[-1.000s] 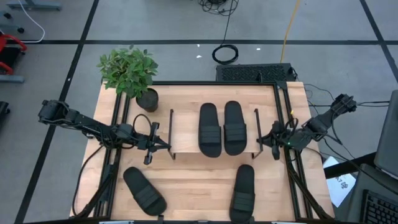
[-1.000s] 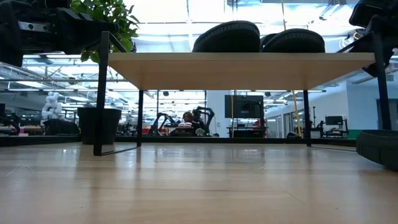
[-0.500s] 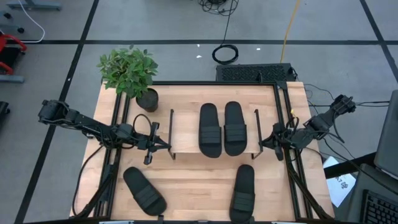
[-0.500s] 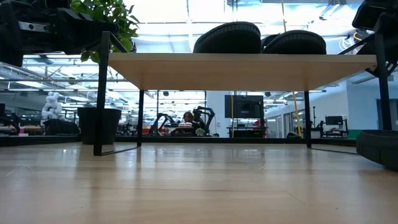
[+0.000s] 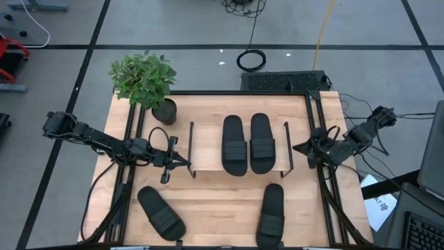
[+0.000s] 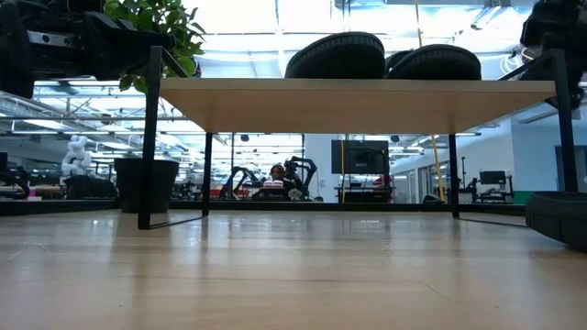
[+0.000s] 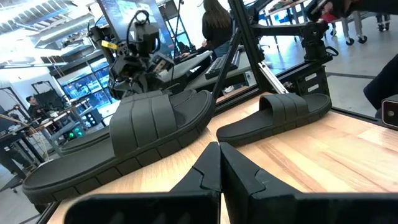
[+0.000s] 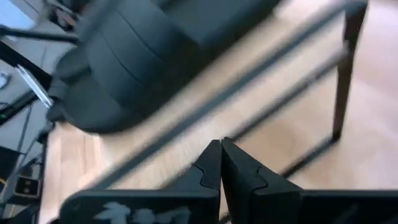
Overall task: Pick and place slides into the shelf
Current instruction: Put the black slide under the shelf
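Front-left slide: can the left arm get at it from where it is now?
Probably yes. The slide lies alone on the table, nothing on it, just in front of the shut left pincer beside the shelf.

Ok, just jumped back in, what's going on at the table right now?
Two slides sit side by side on the shelf. Two more lie on the table in front of it, one at the left and one at the right. The left gripper and right gripper are shut and empty, one at each shelf end.
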{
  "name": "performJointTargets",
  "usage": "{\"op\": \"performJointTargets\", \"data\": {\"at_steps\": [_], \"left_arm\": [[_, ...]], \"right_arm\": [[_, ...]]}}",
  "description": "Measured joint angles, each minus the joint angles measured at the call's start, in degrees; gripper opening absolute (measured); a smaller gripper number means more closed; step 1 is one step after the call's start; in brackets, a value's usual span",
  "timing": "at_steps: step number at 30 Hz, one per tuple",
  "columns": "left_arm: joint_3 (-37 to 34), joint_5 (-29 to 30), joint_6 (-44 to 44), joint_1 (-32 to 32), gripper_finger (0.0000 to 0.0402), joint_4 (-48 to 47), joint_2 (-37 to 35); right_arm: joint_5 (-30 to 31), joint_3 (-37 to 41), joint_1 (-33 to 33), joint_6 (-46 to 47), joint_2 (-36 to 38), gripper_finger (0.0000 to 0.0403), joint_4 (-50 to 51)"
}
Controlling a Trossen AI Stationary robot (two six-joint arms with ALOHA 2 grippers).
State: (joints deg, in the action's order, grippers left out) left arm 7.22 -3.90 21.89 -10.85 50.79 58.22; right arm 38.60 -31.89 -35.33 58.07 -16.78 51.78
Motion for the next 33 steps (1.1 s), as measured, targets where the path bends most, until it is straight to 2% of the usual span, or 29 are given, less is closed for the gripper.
{"op": "performJointTargets", "data": {"at_steps": [3, 5, 8, 10, 14, 17, 21, 24, 28, 33], "left_arm": [[0.00, 0.00, -0.02, 0.00, 0.0003, -0.01, 0.00], [0.00, 0.00, -0.04, 0.00, 0.0003, -0.01, 0.00], [0.00, 0.00, -0.04, 0.00, 0.0003, -0.01, 0.00], [0.00, 0.00, -0.04, 0.00, 0.0003, -0.02, 0.00], [0.00, 0.00, -0.04, 0.02, 0.0003, -0.03, 0.00], [0.00, 0.00, 0.14, 0.02, 0.0003, -0.03, 0.00], [0.00, 0.00, 0.60, 0.02, 0.0003, -0.03, 0.00], [0.00, 0.00, 0.94, 0.00, 0.0003, -0.03, 0.00], [0.00, 0.00, 0.88, 0.00, 0.0003, -0.03, 0.00], [0.00, 0.00, 0.59, 0.00, 0.0003, -0.03, 0.00]], "right_arm": [[0.22, -1.66, 0.00, -8.73, 0.27, 0.0000, -4.78], [-1.75, -2.70, -0.01, -17.34, 0.29, 0.0000, -9.86], [-8.75, -4.24, -0.02, -30.81, 0.29, 0.0000, -17.64], [-15.60, -4.76, -0.02, -41.05, 0.41, 0.0000, -22.20], [-28.85, -4.80, -0.02, -54.95, 0.82, 0.0000, -25.22], [-31.10, -4.68, -0.02, -61.38, 0.82, 0.0000, -26.05], [-31.23, -1.63, -0.02, -69.73, 0.82, 0.0000, -34.93], [-31.34, 1.45, -0.02, -72.65, 0.79, 0.0000, -40.13], [-33.83, 6.18, 0.00, -69.52, 0.74, 0.0000, -42.91], [-40.29, 16.23, -0.02, -66.05, 0.77, 0.0000, -58.45]]}}
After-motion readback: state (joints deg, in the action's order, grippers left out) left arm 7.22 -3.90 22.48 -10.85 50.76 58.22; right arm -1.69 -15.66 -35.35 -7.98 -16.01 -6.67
